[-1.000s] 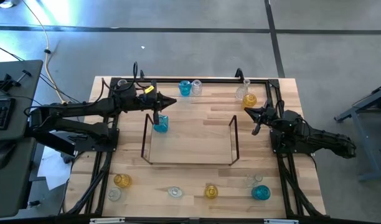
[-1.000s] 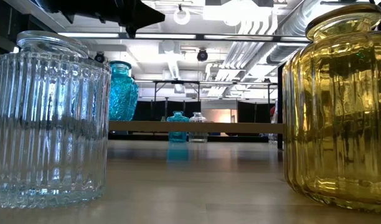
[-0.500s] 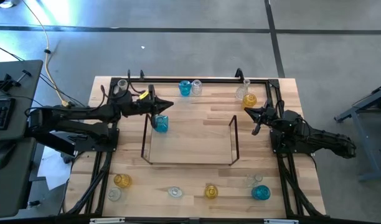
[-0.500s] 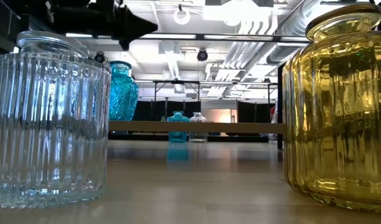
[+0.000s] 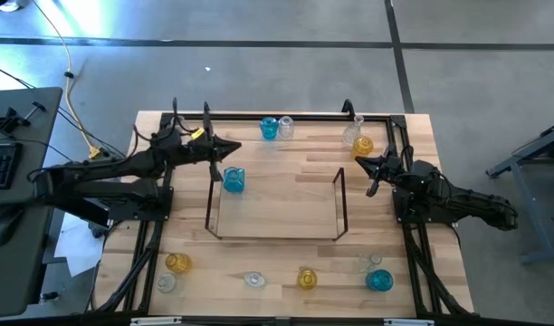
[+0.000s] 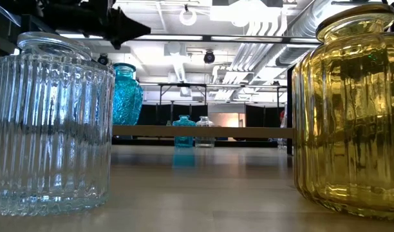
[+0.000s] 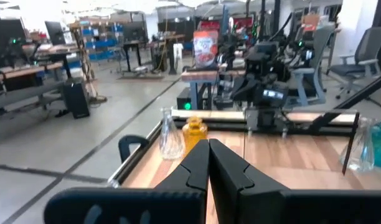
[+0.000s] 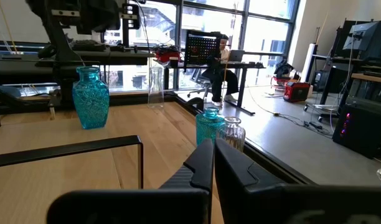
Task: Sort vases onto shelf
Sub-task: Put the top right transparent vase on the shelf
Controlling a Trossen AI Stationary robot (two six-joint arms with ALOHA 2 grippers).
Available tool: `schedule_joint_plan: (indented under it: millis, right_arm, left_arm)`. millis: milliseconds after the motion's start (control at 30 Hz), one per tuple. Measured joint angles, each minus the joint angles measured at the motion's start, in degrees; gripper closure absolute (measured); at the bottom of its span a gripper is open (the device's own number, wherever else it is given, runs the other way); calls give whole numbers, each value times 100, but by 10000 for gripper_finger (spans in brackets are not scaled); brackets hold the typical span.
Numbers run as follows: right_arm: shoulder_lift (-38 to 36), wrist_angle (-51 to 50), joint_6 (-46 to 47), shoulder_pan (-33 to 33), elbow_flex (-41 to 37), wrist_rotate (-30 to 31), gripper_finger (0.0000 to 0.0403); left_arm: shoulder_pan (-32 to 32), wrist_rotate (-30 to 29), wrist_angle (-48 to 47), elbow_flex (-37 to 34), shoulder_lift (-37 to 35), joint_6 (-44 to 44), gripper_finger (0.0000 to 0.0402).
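The blue vase stood upright on the shelf, at its far-left corner. The left gripper, fingers closed and empty, hovered just beyond that corner. The right gripper, also closed, waited outside the shelf's right end.

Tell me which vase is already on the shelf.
The blue vase at the shelf's far-left corner, just off the left gripper. Every other vase stands on the table outside the frame.
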Motion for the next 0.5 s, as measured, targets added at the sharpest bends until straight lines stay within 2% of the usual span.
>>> schedule_joint_plan:
  millis: [133,267,500]
  right_arm:
    - [0,-2,0,2,0,1,402]
    - [0,0,0,2,0,0,402]
    - [0,-1,130,2,0,0,402]
  left_arm:
    - [198,104,-145,0,-27,2,401]
    - [456,489,-220,-1,-22,42,401]
    - [1039,1090,781,-595,-24,-254,401]
